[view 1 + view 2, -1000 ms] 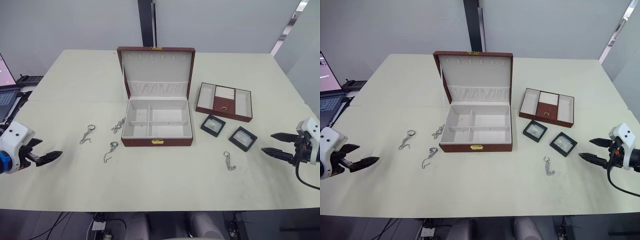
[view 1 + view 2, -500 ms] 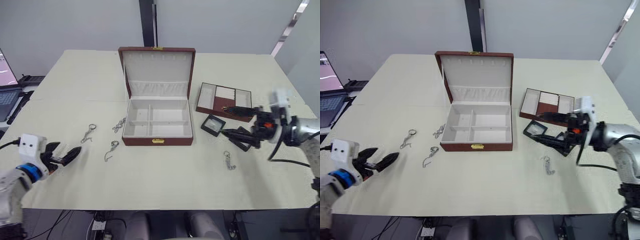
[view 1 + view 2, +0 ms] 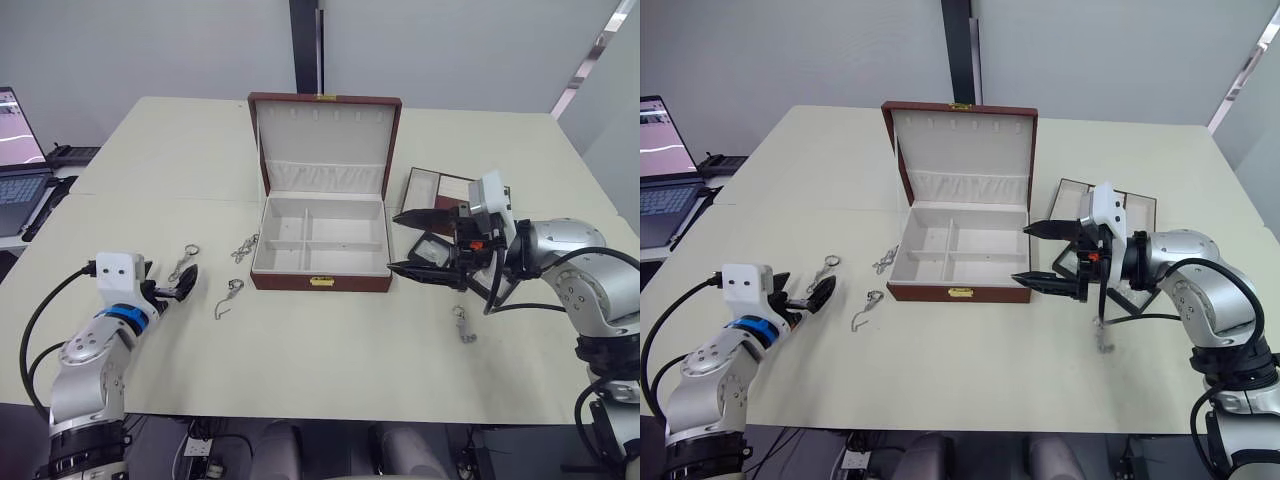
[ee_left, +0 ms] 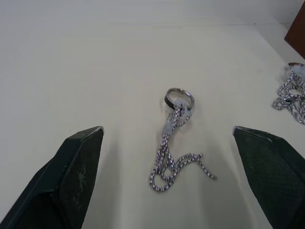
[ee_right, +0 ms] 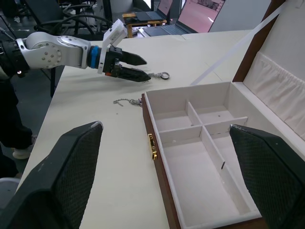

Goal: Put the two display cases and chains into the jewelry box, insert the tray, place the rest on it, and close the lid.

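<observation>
From my head cameras: the jewelry box (image 3: 320,235) stands open in the middle of the pale table (image 3: 320,350), its lid (image 3: 325,145) upright behind it. All its cream compartments are empty. Just to its right, my right gripper (image 3: 412,242) hangs with its fingers spread wide, holding nothing, in front of one display case (image 3: 432,251). The other case I cannot make out behind my arm. The tray (image 3: 445,195) sits beyond my right gripper, part hidden, and its visible compartments look empty. One chain (image 3: 462,324) lies on the table nearer me than that gripper. On the left, my left gripper (image 3: 178,285) is low by the leftmost chain (image 3: 184,261), with two more chains (image 3: 243,247) (image 3: 228,297) between it and the box.

From my left wrist camera: my two fingers stand wide apart, empty, with the leftmost chain and its ring (image 4: 174,138) lying between them on the table. I judge the risk here is a thin, flat chain slipping out as the fingers close, or the tips scraping the table and pushing it away.

From my right wrist camera: my fingers frame the open box (image 5: 200,152), whose divided sections are bare. I judge that a wide-open gripper this near the box wall could knock the box, or nudge the case aside instead of gripping it
</observation>
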{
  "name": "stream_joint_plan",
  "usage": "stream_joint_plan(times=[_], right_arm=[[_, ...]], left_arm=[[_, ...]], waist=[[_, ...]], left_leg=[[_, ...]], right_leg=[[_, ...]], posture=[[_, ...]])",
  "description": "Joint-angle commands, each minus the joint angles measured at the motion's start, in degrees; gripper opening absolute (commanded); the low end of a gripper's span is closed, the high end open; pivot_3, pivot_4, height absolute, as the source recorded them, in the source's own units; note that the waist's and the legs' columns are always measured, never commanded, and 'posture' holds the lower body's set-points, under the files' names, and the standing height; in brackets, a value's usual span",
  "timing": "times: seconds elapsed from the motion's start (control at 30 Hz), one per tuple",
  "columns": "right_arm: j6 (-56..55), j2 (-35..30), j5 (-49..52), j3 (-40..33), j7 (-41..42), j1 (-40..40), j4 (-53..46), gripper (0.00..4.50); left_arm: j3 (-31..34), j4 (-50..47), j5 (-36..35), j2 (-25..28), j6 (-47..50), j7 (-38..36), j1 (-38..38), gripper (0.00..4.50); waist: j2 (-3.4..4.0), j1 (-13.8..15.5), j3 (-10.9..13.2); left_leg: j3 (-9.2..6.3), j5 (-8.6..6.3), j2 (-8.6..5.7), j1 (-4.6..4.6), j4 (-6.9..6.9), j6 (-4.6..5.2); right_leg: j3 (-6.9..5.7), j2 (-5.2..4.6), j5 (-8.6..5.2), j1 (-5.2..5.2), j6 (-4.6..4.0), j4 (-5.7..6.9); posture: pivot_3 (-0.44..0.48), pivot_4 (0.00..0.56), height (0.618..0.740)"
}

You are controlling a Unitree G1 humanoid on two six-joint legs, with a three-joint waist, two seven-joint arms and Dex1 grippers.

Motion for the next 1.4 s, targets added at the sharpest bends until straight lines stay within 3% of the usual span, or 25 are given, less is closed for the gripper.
stream_joint_plan(times=[0.03,0.33,0.47,0.87,1.4], right_arm=[[-0.9,0.1,-0.3,-0.9,-0.1,-1.2,-0.5,4.48],[-0.6,-0.1,-0.6,-1.4,-0.6,-0.2,-1.1,4.48],[-0.6,-0.4,-0.6,-1.6,-0.5,0.1,-1.2,4.5],[-1.5,-0.6,-1.7,-1.9,0.1,-0.1,0.0,4.5],[-2.1,-0.8,-1.3,-3.2,-0.4,0.4,0.2,4.5]], left_arm=[[-1.1,3.4,1.3,0.5,-1.5,0.7,-2.2,4.5],[-3.5,6.5,2.5,1.4,1.8,1.0,-4.7,4.5],[-3.8,5.7,2.4,1.2,2.8,1.0,-3.9,3.69],[-3.9,3.8,2.0,1.2,4.7,2.3,-3.2,0.02],[-1.6,-0.4,-0.4,3.3,7.2,2.9,-5.0,0.02]], waist=[[0.0,0.0,0.0],[0.01,0.0,0.0],[0.01,0.0,0.0],[0.03,-0.2,0.0],[0.02,-0.2,0.0]], left_leg=[[-0.01,0.0,0.01,0.0,0.0,0.0],[-0.01,0.0,0.0,0.01,0.0,0.0],[-0.02,0.0,0.0,0.02,0.0,0.0],[-0.02,0.01,0.0,0.12,0.0,0.0],[-0.04,0.01,0.0,0.06,-0.01,0.0]], right_leg=[[-0.01,0.01,0.0,0.0,0.0,0.0],[-0.01,0.02,0.0,0.01,0.0,0.02],[-0.01,0.02,0.0,0.01,0.0,0.03],[0.04,0.06,0.0,0.0,0.0,0.16],[0.03,0.06,0.0,-0.02,0.0,0.12]], posture=[[0.0,0.15,0.74],[0.0,0.15,0.74],[0.0,0.15,0.74],[0.0,0.15,0.74],[0.0,0.15,0.74]])
